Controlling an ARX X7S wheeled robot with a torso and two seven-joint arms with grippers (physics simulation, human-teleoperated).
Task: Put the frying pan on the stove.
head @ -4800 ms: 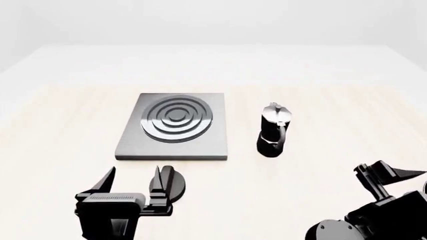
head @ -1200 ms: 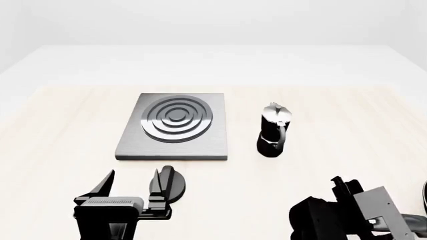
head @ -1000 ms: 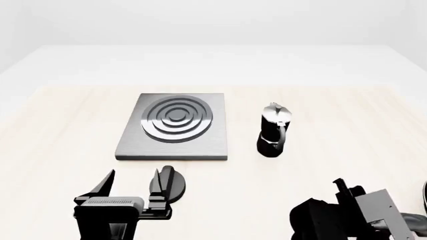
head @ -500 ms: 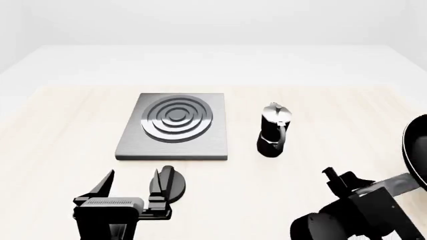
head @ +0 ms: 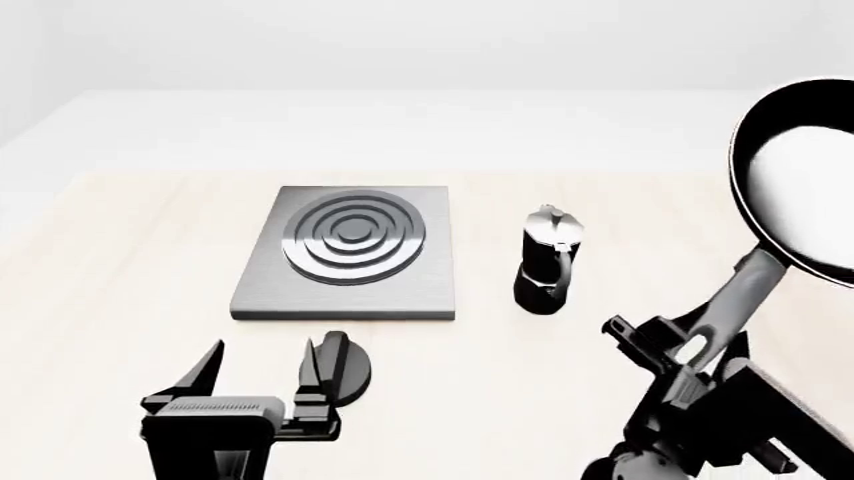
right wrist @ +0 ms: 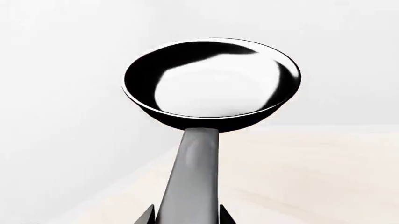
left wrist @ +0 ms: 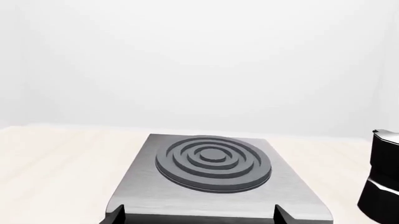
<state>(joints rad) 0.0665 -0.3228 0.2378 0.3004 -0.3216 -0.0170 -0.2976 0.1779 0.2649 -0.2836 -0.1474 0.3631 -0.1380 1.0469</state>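
We see one pan [head: 801, 180]: round, glossy black, shallow sides, the bowl reflecting a big white patch. Its long black handle runs down into the right claw [head: 687, 350], which is clamped on it. The pan is up in the air, tilted with the bowl facing us, at the right edge of the head view, above and right of the moka pot [head: 549, 260]. The right wrist view shows the same pan [right wrist: 212, 81] with the handle running straight back between the fingers.

One stove [head: 350, 252]: flat square grey metal plate, dark round burner with raised concentric rings, lying flat on the counter [head: 134, 260], nothing on it. The pan is well apart from it, with the pot between.

One moka pot, black with a silver top, upright just right of the stove, not touching it.

One black round knob [head: 344, 368] on the counter, near the stove's front edge.

Two claws. Left claw [head: 260, 375] sits wide, holding nothing, in front of the stove; its right finger overlaps the knob in view. Left wrist view frames the stove [left wrist: 215, 175] between the two fingertips.
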